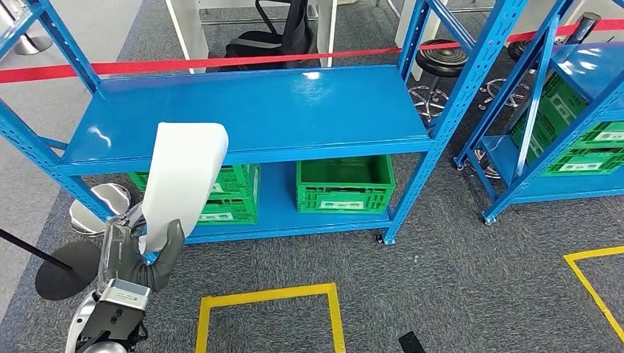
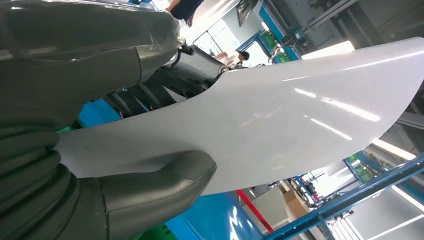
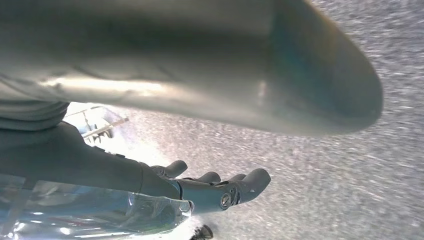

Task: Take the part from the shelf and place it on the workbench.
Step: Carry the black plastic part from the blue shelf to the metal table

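— White and glossy, the part is standing up out of the left hand, which is clamping its lower end between thumb and fingers; the sheet is rising above the hand in front of the blue shelf.

— How is it likely handling?

— It is looking like a thin, curved plastic panel: probably light, fairly stiff, and slick under rubbery fingers. Held by one end only, the long free end is likely acting as a lever, so a grip nearer the middle would be steadying it better.

— And the right hand?

— It is hanging over grey carpet, fingers loosely spread and holding nothing.

— What room is the robot having?

— Ahead of the hand, the shelf's front edge and blue upright are sitting close to the panel's top. Green crates are sitting on the lower tier beyond. Beside the hand a round black stand base is lying on the floor; toward the robot's right, carpet with yellow tape is offering open space for turning away.
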